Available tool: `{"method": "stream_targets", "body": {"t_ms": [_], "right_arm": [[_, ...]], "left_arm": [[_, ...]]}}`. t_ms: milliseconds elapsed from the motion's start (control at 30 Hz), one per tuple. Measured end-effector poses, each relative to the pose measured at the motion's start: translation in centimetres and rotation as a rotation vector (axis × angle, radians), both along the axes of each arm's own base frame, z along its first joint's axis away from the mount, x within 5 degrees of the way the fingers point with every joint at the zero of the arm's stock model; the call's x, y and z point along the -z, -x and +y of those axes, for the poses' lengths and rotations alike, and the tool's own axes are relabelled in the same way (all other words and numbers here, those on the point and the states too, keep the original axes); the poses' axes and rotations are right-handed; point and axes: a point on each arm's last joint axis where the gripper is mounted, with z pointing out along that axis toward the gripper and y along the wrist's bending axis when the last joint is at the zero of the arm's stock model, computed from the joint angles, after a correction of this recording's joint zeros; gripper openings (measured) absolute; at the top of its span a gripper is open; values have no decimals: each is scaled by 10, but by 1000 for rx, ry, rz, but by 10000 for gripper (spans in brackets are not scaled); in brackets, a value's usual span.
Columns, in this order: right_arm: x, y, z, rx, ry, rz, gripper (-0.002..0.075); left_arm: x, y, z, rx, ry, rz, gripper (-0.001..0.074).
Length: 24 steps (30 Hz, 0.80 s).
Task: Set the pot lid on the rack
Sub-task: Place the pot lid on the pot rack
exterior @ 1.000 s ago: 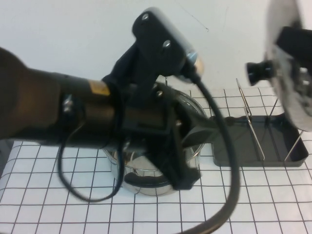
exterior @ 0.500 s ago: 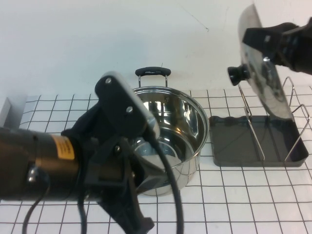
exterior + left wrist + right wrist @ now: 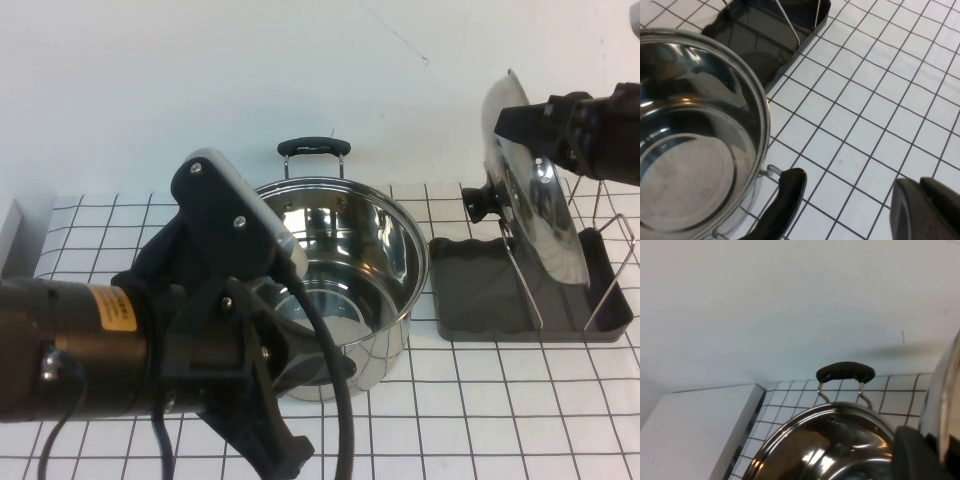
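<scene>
The right hand (image 3: 520, 122) grips the lid (image 3: 530, 195) by its upper rim, on edge, the rack (image 3: 530, 290) directly below it. The left hand (image 3: 285, 455) hangs low beside the pot (image 3: 345, 270), well clear; its fingers' spread can't be told.

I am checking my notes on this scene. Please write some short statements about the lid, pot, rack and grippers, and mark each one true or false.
1. The pot lid lies flat on the pot. False: it stands on edge over the rack.
2. The right gripper holds the lid's upper rim. True.
3. The lid's black knob faces the pot. True.
4. The pot is full of food. False: it is empty.
5. The left gripper holds a pot handle. False: it grips nothing, near the pot.
</scene>
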Motion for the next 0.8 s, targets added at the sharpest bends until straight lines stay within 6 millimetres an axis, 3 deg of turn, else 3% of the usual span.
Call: {"method": "stream_targets", "body": {"t_ms": [467,567,733,800], "right_arm": [[17,-11,-4,57,56,32,27],[19,-12,-6,75,66,38,114],[18,-13,-10,73,60,35,369],[17,-13,-12,62,48,32,434]], "left_arm": [[-2,-2,-1,-17,31,-13,-2],[-3,-2,-1,-18,34,-12,-1],[-3,-2,-1,-21,42,-10,-1],[-3,-2,-2,-21,43,-9,-2]]}}
